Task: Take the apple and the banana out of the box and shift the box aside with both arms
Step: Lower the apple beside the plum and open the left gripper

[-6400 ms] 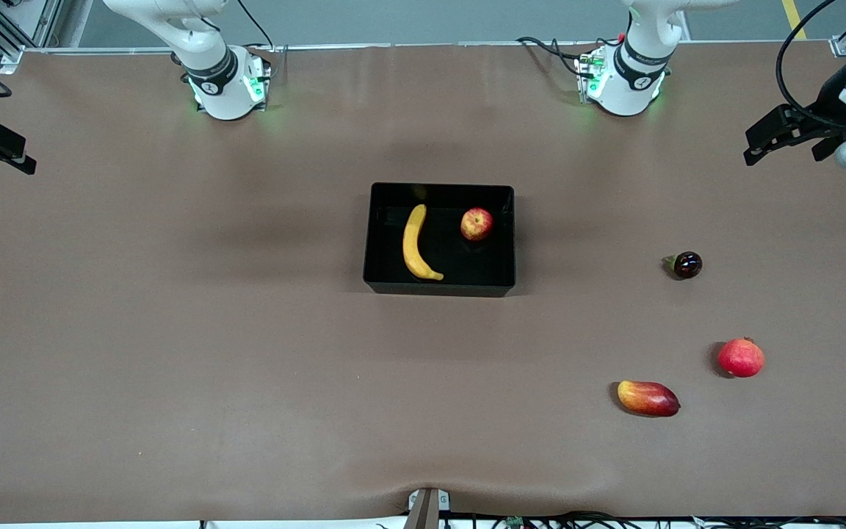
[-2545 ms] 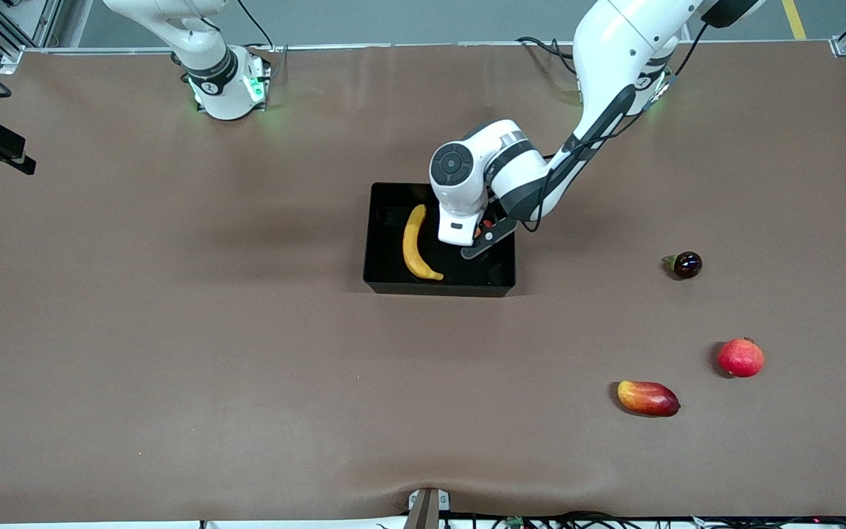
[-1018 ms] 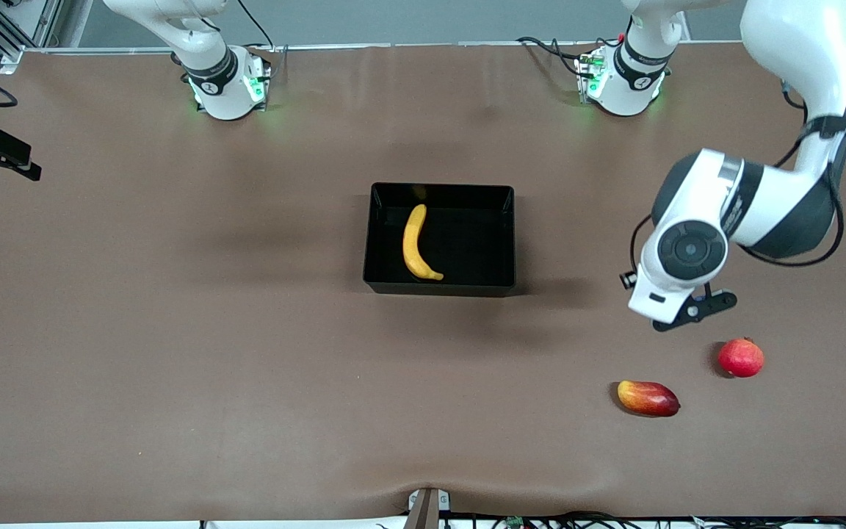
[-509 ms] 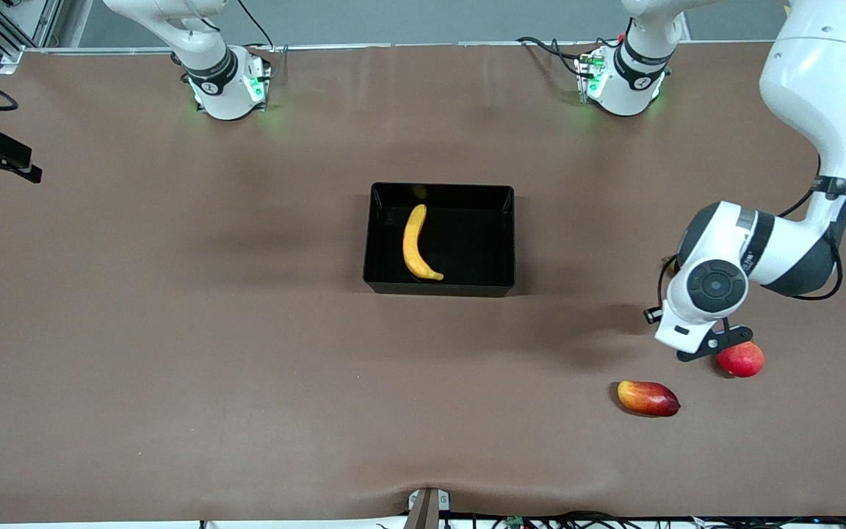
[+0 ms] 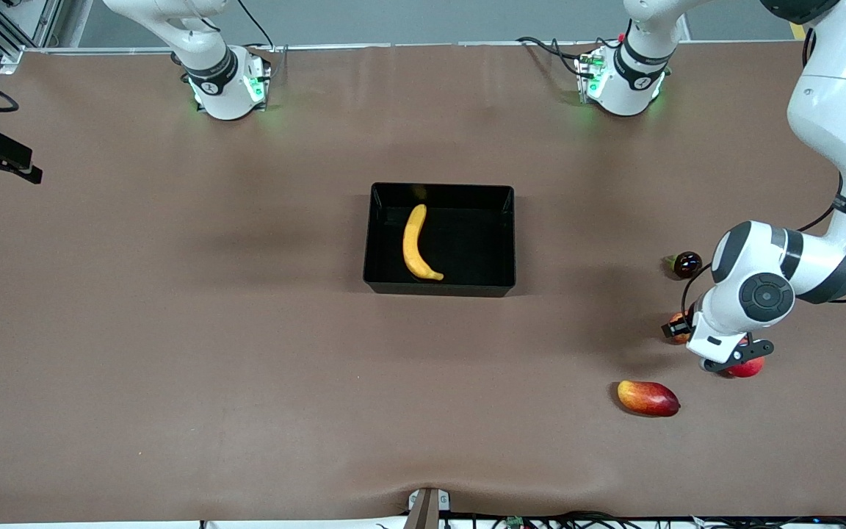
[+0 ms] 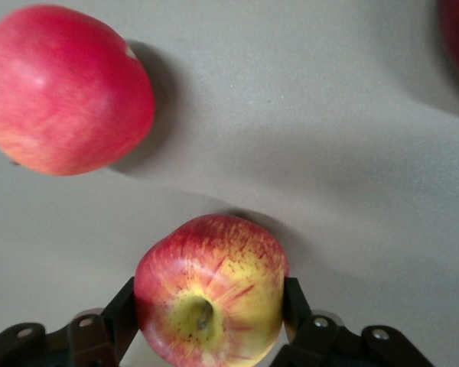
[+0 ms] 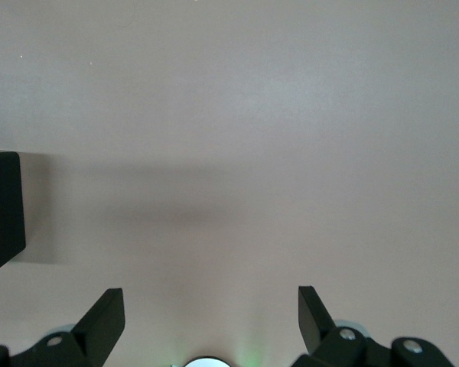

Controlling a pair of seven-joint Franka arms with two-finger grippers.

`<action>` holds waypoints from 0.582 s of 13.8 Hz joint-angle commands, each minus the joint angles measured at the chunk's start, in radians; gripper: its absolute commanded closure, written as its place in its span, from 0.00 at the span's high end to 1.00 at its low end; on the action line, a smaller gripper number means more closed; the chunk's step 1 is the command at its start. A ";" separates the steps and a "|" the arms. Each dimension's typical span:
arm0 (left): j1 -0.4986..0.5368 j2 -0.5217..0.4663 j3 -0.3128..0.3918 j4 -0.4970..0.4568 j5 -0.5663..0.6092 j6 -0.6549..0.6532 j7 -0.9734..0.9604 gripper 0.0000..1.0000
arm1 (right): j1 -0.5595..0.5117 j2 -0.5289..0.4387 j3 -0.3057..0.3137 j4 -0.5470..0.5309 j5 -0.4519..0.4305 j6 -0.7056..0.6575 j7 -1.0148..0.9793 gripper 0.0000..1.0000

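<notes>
The apple [image 6: 210,294] has left the box [image 5: 500,239] and is now clamped in my left end effector [image 6: 210,321], low over the bench [image 5: 247,367] near the left arm's end, beside the all-red fruit [image 6: 65,88]. Only the banana [image 5: 414,244] remains in the box. My right end effector [image 7: 210,317] waits, fingers spread.

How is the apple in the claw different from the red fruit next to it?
The apple is streaked red and yellow; the red fruit is nearly all red. The apple looks smaller. The left gripper is shut on the apple, while the red fruit lies free on the table, beside it. Both are round.
</notes>
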 commanded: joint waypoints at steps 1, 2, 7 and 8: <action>-0.002 0.027 0.005 0.001 0.023 0.049 -0.005 0.07 | -0.027 0.005 0.016 0.014 0.007 -0.001 -0.014 1.00; -0.002 0.028 0.011 0.000 0.023 0.064 -0.005 0.46 | -0.027 0.005 0.016 0.014 0.007 -0.001 -0.014 1.00; -0.005 -0.027 -0.019 0.001 0.005 0.040 -0.014 1.00 | -0.027 0.005 0.016 0.014 0.008 -0.001 -0.014 1.00; -0.003 -0.045 -0.050 0.004 0.003 -0.010 -0.017 1.00 | -0.027 0.005 0.016 0.014 0.008 -0.001 -0.014 1.00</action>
